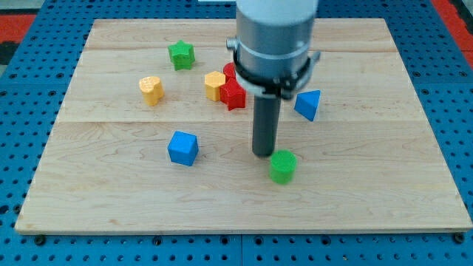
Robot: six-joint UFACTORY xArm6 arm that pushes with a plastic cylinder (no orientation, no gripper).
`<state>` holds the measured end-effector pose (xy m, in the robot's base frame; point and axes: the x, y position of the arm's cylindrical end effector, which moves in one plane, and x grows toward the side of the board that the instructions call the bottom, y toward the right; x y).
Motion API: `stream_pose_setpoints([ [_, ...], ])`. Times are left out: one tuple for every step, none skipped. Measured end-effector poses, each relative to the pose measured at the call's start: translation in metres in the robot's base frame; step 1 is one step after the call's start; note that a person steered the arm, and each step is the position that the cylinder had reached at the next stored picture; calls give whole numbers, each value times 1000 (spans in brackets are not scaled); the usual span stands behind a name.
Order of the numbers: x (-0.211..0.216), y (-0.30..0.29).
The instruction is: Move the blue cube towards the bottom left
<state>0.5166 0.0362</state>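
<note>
The blue cube [182, 148] sits on the wooden board [111, 199], left of centre. My tip [263, 154] is to the cube's right, well apart from it, and just up and left of a green cylinder [282, 166], close to it or touching it. The rod hangs from the grey arm body at the view's top.
A green star [181, 55] lies at the top left. A yellow block [151, 90] is above the cube. A yellow hexagon [215, 85] and a red star [233, 94] cluster beside the arm, with another red block [230, 71] behind. A blue triangular block [308, 104] lies to the right.
</note>
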Motion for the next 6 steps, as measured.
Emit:
stream_pose_setpoints([
  [6, -30],
  [3, -81],
  [8, -133],
  [3, -133],
  [-3, -108],
  [27, -76],
])
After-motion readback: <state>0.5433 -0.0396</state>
